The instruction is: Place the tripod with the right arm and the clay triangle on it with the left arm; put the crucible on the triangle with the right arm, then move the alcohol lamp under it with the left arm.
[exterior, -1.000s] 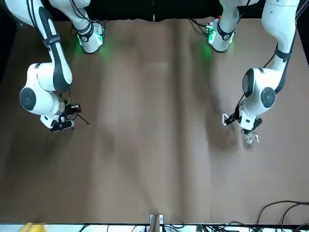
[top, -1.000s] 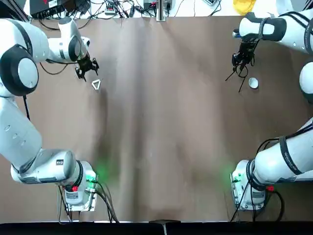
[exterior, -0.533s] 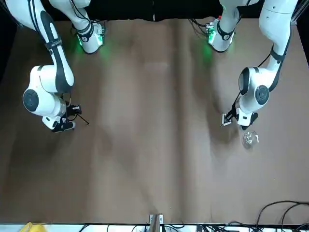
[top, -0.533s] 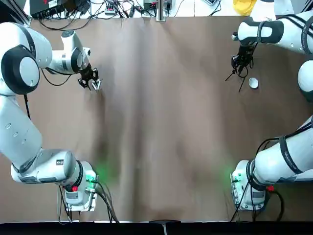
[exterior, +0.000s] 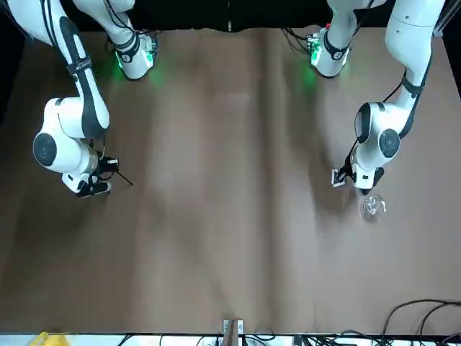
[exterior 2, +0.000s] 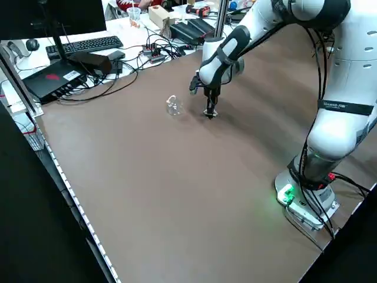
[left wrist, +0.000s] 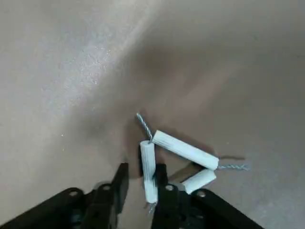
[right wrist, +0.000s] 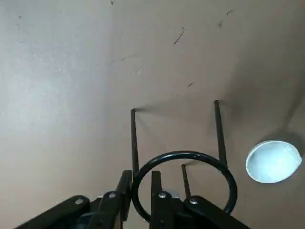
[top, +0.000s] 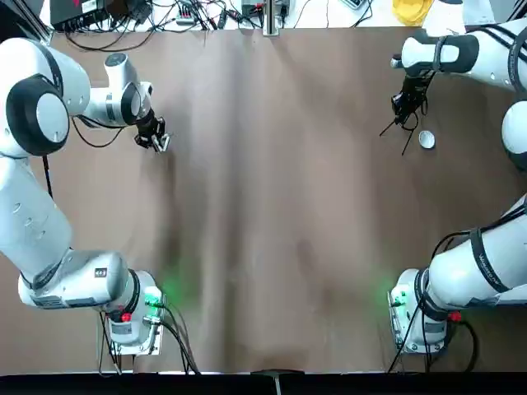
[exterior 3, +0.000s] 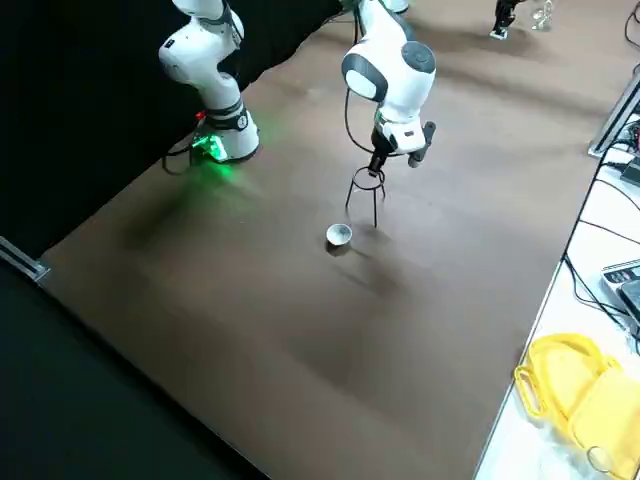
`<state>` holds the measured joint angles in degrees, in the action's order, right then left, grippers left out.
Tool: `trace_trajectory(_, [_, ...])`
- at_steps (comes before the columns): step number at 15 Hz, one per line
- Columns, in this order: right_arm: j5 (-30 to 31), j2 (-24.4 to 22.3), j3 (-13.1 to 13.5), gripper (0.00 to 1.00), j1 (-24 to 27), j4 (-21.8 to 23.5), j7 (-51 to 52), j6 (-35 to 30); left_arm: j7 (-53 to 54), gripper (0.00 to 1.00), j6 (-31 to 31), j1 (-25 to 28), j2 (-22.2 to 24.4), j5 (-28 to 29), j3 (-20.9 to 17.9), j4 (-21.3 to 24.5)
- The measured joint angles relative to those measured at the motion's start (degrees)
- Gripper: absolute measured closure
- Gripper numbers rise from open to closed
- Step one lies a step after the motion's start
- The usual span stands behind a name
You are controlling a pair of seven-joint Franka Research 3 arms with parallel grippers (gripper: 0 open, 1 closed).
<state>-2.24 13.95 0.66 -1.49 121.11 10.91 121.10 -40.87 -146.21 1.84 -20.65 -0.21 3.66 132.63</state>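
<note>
Brown surface (top: 272, 206), cables and a keyboard (exterior 2: 85, 45) along its far edge. From overhead the triangle (left wrist: 177, 157) is nearly hidden under the left gripper (top: 156, 141), which has dropped onto it since a second ago and is now closing around one white bar. The right gripper (right wrist: 142, 188) is closing around the tripod (exterior 3: 368, 190) ring, legs down, barely shifted. The crucible (exterior 3: 339, 235) sits just beside it; the lamp (exterior: 372, 207) stands near the left gripper.
</note>
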Motion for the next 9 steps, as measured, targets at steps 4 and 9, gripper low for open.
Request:
trace_trajectory(4, [0.0, 0.0, 0.0, 0.88, 0.0, 0.0, 0.0, 0.0, -1.5, 0.81, 0.0, 0.0, -0.3, -0.1, 0.0, -0.3])
trace_trajectory(9, [0.0, 0.0, -0.1, 0.91, -0.1, -0.2, 0.0, 0.2, -1.9, 0.87, 0.0, -0.1, -0.6, -0.1, 0.1, -1.6])
